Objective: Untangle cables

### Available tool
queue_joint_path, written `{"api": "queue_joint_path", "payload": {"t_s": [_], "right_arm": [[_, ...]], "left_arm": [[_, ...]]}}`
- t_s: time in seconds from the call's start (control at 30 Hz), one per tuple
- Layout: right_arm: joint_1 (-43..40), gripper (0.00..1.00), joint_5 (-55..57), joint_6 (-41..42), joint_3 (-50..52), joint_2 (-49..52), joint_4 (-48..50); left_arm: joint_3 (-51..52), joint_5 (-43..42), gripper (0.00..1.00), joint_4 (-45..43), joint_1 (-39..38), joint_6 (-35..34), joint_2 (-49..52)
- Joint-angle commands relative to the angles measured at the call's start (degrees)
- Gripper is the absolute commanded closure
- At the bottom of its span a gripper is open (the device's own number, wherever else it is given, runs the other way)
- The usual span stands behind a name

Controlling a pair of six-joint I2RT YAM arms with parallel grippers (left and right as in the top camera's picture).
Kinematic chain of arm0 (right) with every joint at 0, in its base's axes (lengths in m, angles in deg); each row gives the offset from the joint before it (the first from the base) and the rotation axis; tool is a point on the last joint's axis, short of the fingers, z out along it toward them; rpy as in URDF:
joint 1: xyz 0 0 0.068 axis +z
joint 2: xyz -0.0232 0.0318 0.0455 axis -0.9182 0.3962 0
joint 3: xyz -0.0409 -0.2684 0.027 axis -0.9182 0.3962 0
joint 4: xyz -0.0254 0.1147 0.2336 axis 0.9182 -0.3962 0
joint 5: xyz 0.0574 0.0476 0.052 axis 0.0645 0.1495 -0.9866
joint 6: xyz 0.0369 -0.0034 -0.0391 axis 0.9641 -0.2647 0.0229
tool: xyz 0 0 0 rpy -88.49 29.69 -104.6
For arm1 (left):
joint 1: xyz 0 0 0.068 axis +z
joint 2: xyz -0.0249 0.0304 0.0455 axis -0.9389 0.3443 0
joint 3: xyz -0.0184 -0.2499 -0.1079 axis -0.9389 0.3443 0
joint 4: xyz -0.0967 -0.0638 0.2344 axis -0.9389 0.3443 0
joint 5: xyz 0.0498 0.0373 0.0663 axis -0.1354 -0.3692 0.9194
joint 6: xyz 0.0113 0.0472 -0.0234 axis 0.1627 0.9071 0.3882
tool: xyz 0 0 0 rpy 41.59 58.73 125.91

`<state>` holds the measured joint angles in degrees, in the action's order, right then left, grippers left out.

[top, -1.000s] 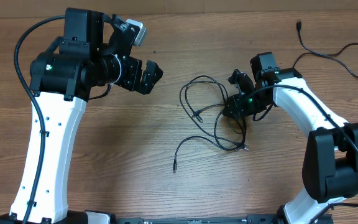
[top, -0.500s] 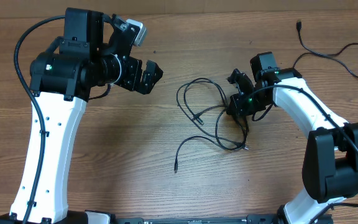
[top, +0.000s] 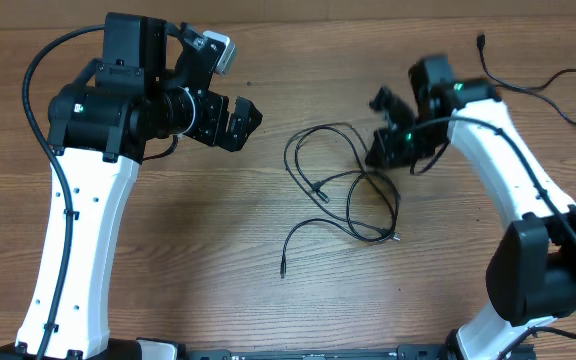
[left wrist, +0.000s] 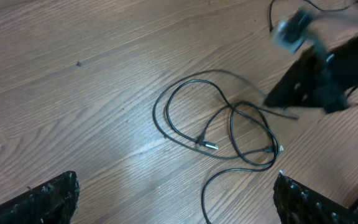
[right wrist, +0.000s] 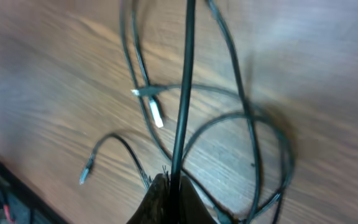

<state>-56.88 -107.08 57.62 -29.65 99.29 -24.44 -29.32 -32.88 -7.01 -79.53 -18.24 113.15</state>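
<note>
The right gripper (top: 384, 150) is pinched shut on one strand of the cables (top: 368, 177). In its wrist view the black strand (right wrist: 184, 93) runs taut and straight away from the closed fingertips (right wrist: 166, 190). That view is motion-blurred, so it may be a single cord or two held together.

The rest of the tangle lies on the wooden table (top: 188, 250), just to the left of and below the right gripper. It forms two or three loose loops that cross each other. A silver-tipped plug (top: 320, 188) rests inside the loop farthest from the right gripper. A free end with a small plug (top: 282, 268) trails lower and farther out on that side.

The left gripper (top: 238, 120) hangs well apart from the right gripper, across the tangle. Its jaws are spread wide and hold nothing.
</note>
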Motion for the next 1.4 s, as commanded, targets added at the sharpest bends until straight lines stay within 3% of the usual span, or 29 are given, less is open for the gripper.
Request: {"api": "queue_joint_path", "payload": {"t_s": [0.0, 0.33, 0.7, 0.9, 1.23, 1.37], "right_arm": [[-0.20, 0.96, 1.81, 0.11, -9.53, -1.25, -3.15], [-0.20, 0.96, 4.96, 0.13, -41.66, -1.25, -15.06], [-0.20, 0.96, 4.98, 1.64, -68.57, -1.25, -15.47], [-0.20, 0.96, 4.98, 1.66, -74.18, -1.40, -15.47], [-0.20, 0.96, 5.35, 2.51, -74.38, -1.62, -15.26], [-0.20, 0.96, 10.88, 2.51, -74.36, -1.60, -16.11]], "left_arm": [[-0.85, 0.37, 0.00, -0.09, -0.11, -0.11, -0.92], [-0.85, 0.37, 0.00, -0.09, -0.11, -0.11, -0.94], [-0.85, 0.37, 0.00, -0.09, -0.11, -0.11, -0.92], [-0.85, 0.37, 0.00, -0.09, -0.11, -0.11, -0.92], [-0.85, 0.37, 0.00, -0.09, -0.11, -0.11, -0.92], [-0.85, 0.37, 0.00, -0.09, -0.11, -0.11, -0.94]]}}
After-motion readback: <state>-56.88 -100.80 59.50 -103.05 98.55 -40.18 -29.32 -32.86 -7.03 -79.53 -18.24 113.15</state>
